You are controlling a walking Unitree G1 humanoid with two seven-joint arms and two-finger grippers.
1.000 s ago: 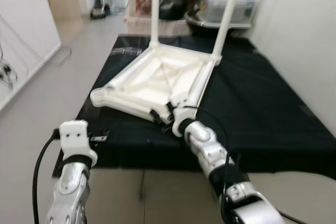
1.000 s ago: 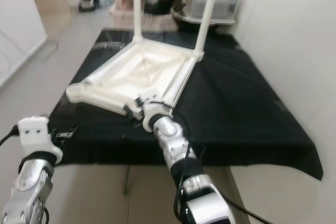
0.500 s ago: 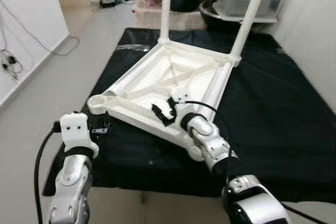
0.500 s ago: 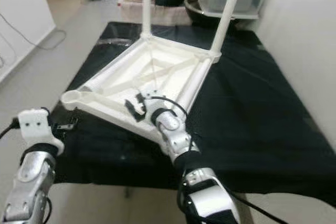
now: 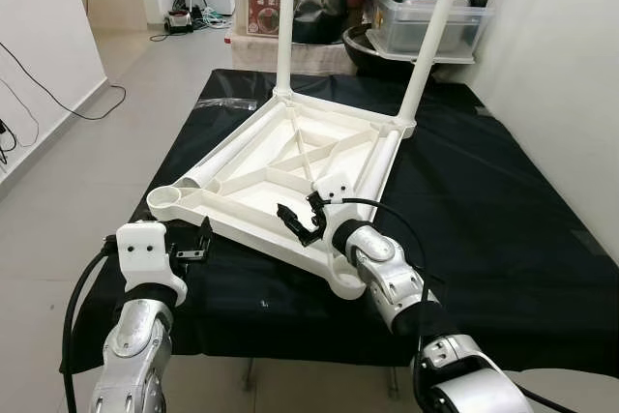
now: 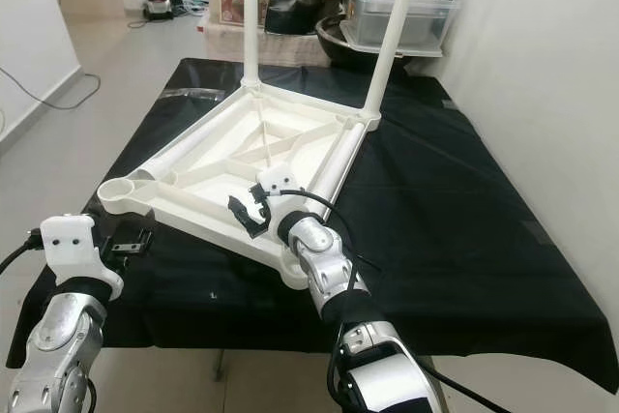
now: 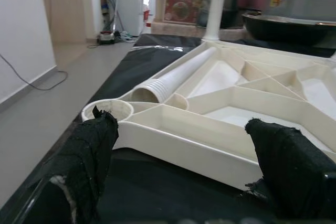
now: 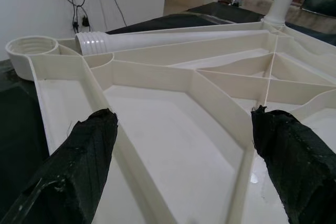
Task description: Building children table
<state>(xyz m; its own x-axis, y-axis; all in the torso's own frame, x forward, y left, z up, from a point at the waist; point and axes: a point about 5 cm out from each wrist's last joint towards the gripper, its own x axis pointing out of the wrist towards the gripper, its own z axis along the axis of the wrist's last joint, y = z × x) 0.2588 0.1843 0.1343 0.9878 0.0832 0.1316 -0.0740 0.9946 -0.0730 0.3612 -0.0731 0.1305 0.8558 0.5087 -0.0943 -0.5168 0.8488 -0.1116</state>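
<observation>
I see the upturned cream plastic children's table top (image 5: pixel 290 166) lying on the black-draped surface (image 5: pixel 484 210), two legs (image 5: pixel 428 45) standing upright at its far corners and two loose legs (image 7: pixel 176 80) lying inside. My right end effector (image 5: pixel 297 223) hovers over its near ribbed bay, fingers spread wide. My left end effector (image 5: pixel 193 244), also wide, sits just short of the near threaded corner socket (image 5: pixel 171 200).

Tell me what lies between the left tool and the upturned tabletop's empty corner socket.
Only a strip of black cloth, seen in the left eye view: the left tool sits just short of the empty corner socket, fingers open, holding nothing.
</observation>
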